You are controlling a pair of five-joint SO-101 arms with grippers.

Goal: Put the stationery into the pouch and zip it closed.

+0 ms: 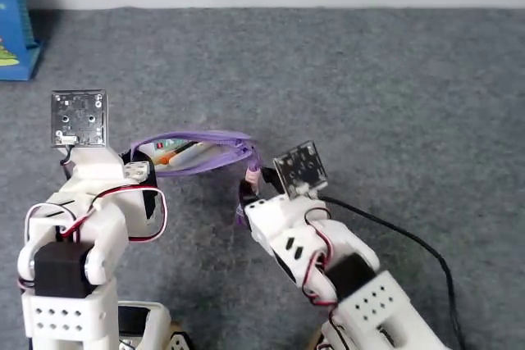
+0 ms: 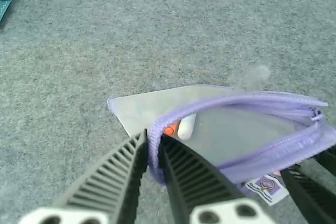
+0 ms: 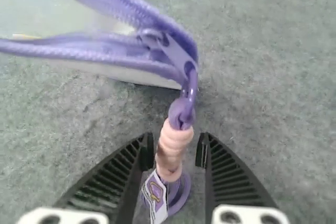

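One clear pouch (image 1: 193, 153) with a purple zipper is held up over the grey table (image 1: 369, 71), a little toward 9 o'clock from the middle of the high view. Its mouth gapes open along most of its length. Inside it lies the stationery (image 2: 178, 128): an orange piece and a white one show through the clear wall. At the pouch's 9 o'clock end the left gripper (image 2: 152, 139) has its jaws pinched almost together on the purple zipper edge. At the 3 o'clock end sits the slider (image 3: 176, 56), and a pinkish zipper pull (image 3: 170, 150) hangs from it. The right gripper (image 3: 174, 139) has its jaws part open on either side of that pull, not yet holding it. A blue box (image 1: 12, 38) stands at the table's 10 o'clock corner.
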